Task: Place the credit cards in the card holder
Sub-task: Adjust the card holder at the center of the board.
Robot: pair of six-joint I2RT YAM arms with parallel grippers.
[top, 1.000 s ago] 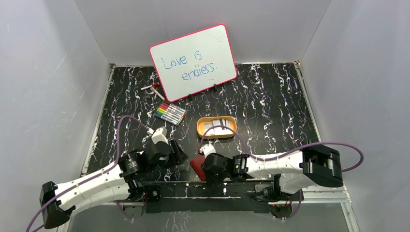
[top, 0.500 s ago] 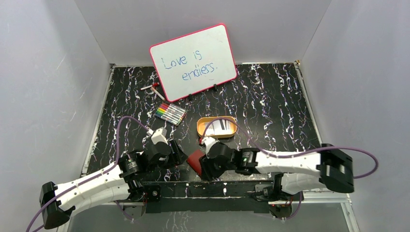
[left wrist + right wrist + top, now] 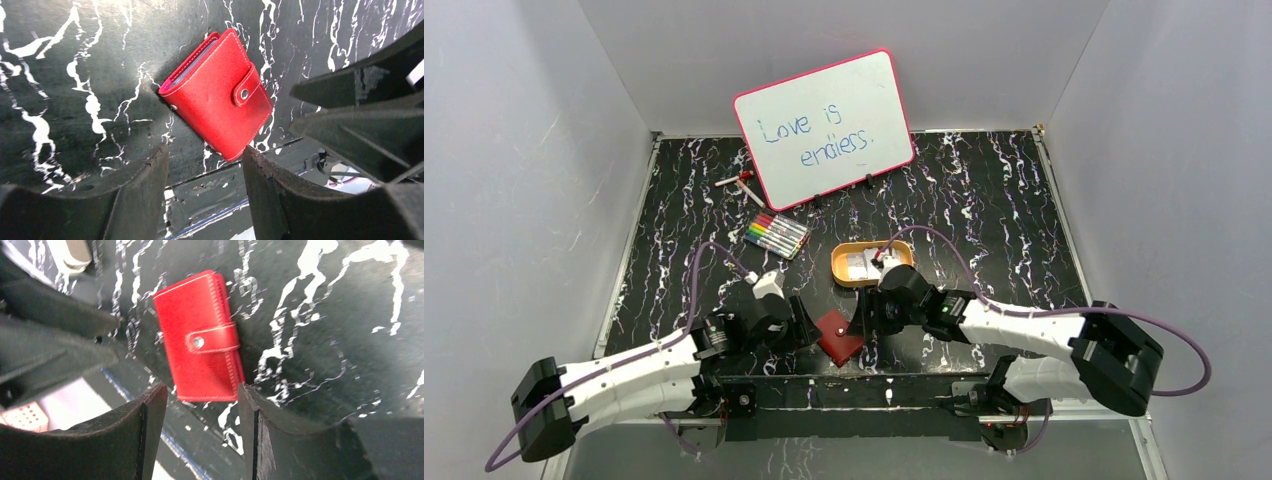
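Note:
The card holder [image 3: 839, 335] is a red wallet, snapped shut, lying flat near the table's front edge between both grippers. It also shows in the left wrist view [image 3: 220, 95] and the right wrist view [image 3: 200, 337]. My left gripper [image 3: 806, 326] is open and empty just left of it [image 3: 205, 150]. My right gripper [image 3: 862, 321] is open and empty just right of it [image 3: 201, 389]. Neither gripper touches the holder. White credit cards [image 3: 858, 265] lie in the orange oval tray [image 3: 837, 266] behind the right gripper.
A set of colour markers [image 3: 776, 233] lies left of the tray. A pink-framed whiteboard [image 3: 824, 125] stands at the back, with a loose red-and-white pen [image 3: 738, 181] beside it. The metal rail of the arm bases [image 3: 864, 385] runs just in front of the holder.
My right gripper has drawn back from over the card holder toward the tray, leaving the holder uncovered on the table. My left gripper has moved right, closer to the holder.

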